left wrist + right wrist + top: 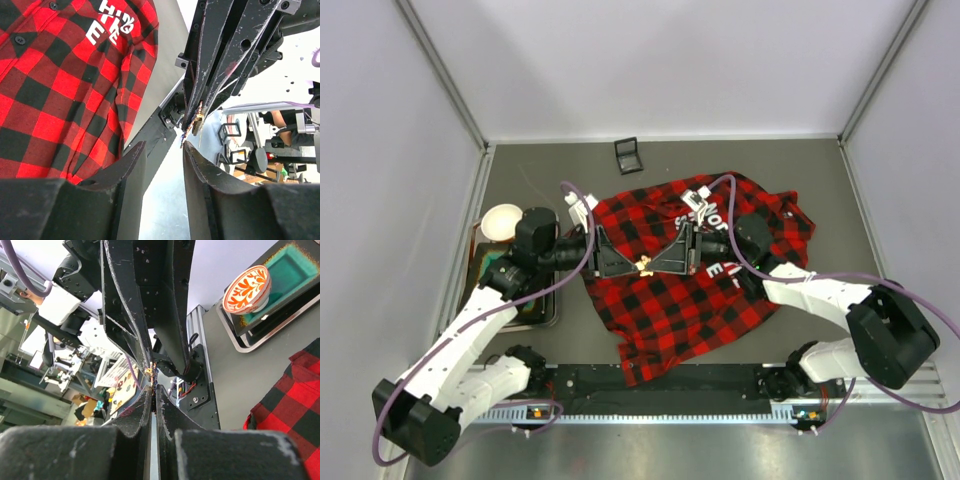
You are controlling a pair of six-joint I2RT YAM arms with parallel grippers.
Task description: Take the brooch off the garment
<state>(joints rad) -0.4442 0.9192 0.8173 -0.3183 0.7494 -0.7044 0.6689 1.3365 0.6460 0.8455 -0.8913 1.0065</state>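
**Table**: grey work surface, walled on three sides.

**Garment**: red-and-black plaid shirt, lying crumpled flat just right of the table centre. Its white lettering sits toward the 1 o'clock side of the shirt.

**Arms:** both reach inward and meet tip to tip above the shirt's 10 o'clock portion.

**Tray**: teal-lined, at 9 o'clock on the table, partly under the left arm. A patterned bowl rests on its 12 o'clock end.

**Box**: small, black and square, on bare table at 12 o'clock from the shirt, a small gap away from it.

**Left gripper**: fingers parted with a clear gap and nothing between them. Their tips are just beside the right gripper's tips.

**Right gripper**: fingers pressed together, leaving only a thin slit, and pinching the brooch at their very tips.

**Brooch**: a tiny sparkly piece, held in the air above the shirt at the meeting point of the two grippers. Whether it touches the left fingertips cannot be told.
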